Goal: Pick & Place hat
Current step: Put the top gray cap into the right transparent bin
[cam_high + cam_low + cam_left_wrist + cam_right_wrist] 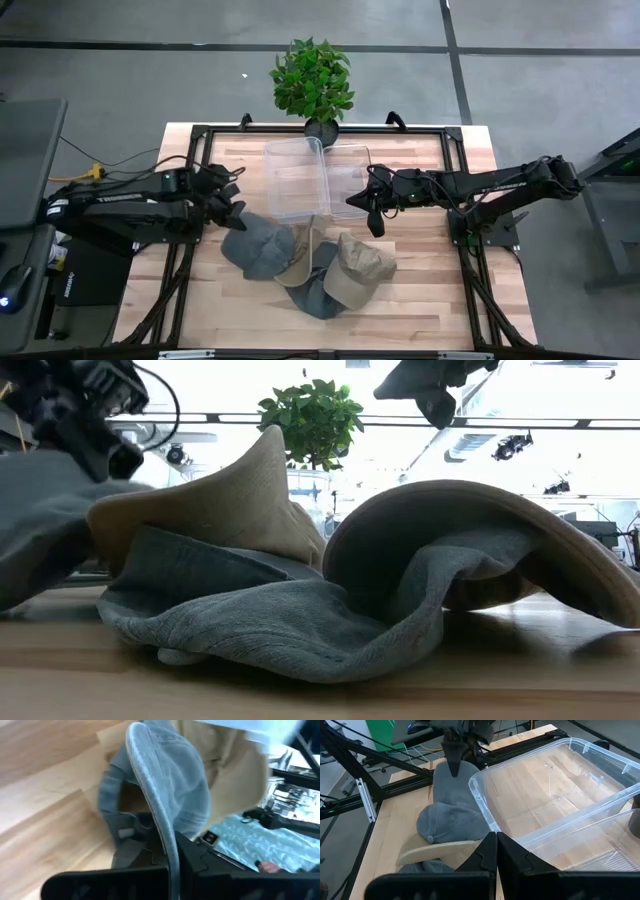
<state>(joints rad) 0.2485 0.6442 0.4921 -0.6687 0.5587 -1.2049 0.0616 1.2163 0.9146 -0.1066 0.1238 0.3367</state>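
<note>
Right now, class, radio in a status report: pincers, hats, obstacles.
Left pincer shut on grey cap's brim. Right pincer shut, empty, above clear bin. Tan cap overlaps pile.

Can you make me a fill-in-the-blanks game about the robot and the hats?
1. The left gripper is pinching the ____ cap by its brim.
2. The clear plastic bin has ____ hats inside it.
3. The right gripper hovers over the bin, holding ____.
4. The potted plant stands at the table's ____ edge.

Missing words: grey; no; nothing; far
</note>
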